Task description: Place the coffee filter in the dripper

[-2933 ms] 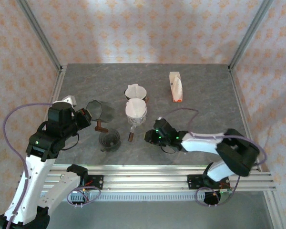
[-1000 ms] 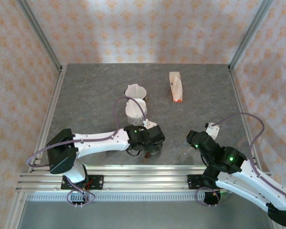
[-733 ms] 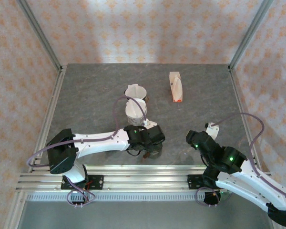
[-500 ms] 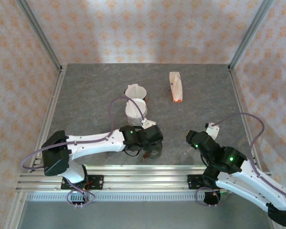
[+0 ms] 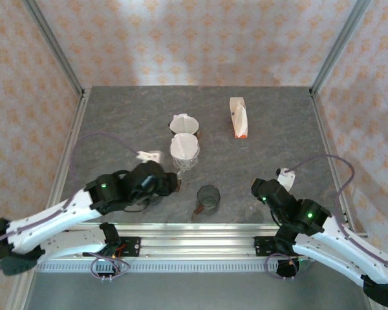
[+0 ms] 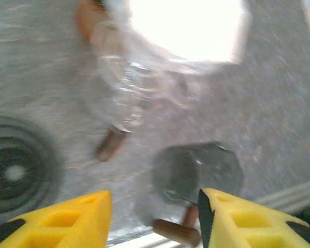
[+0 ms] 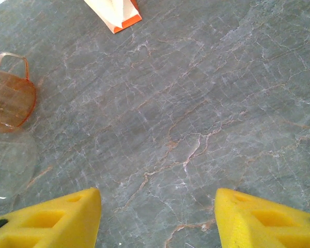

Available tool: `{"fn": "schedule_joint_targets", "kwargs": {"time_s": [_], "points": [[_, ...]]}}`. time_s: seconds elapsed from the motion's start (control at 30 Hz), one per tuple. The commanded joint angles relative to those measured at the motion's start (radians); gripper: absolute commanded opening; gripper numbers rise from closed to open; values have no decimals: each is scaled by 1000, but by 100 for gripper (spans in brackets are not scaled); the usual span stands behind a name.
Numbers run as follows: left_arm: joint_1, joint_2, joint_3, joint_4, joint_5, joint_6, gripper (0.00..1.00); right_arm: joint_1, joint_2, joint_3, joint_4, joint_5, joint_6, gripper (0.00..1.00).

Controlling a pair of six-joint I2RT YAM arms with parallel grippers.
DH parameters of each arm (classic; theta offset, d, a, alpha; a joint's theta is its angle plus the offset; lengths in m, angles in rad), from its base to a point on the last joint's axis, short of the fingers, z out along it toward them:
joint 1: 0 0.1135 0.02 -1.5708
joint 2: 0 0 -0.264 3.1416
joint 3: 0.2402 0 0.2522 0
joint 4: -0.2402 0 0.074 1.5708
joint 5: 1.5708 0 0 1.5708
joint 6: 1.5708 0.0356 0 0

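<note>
Your left arm (image 5: 71,210) is lying drawn back to the left, whereas a second ago it was reaching over the smoked-glass dripper (image 5: 208,197). That dripper is now standing alone near the front edge of the surface (image 5: 116,123), with its wooden handle (image 5: 196,212) toward you and nothing in it.

Left gripper (image 6: 154,200): its yellow fingers are standing apart with nothing between them, and the smoked-glass dripper is showing just beyond.

Right gripper (image 7: 157,196): its fingers are likewise standing apart over bare surface, holding nothing.

Coffee filter (image 5: 184,148): a white paper cone, sitting mouth-up in a clear glass holder (image 6: 129,77), just behind the smoked-glass dripper and apart from it.

Second white cone (image 5: 183,123): sitting directly behind the first.

Filter packet (image 5: 239,118): lying at the back right, well apart.

Handling: you are dealing with thin paper, likely very light, soft and easy to crush or tear. You are probably best pinching one wall at the upper rim, closing gently, and lifting straight up so the cone is not dragging its holder over. The glass beneath is looking fragile and easy to tip.
</note>
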Motion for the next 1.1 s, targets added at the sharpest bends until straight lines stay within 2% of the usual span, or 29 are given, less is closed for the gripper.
{"fn": "schedule_joint_targets", "kwargs": {"time_s": [0.0,0.07,0.23,0.47,0.67,0.9,1.07], "points": [[170,-75,-90,-118,58,-23,48,-4,-12,-11,27,6,13,60],[285,-101,-148,-122,111,-10,48,-4,-12,-15,33,5,12,60],[427,-95,-248,-101,122,-3,47,-4,-14,-12,40,1,6,60],[461,-77,-315,-54,58,-1,47,-4,-32,-14,30,5,5,60],[468,-26,-381,73,66,-17,44,-4,-36,-18,33,9,7,61],[477,31,-380,92,55,8,16,-4,-36,-8,12,14,8,61],[477,6,-379,71,69,13,0,-5,-37,-11,12,17,15,61]]}}
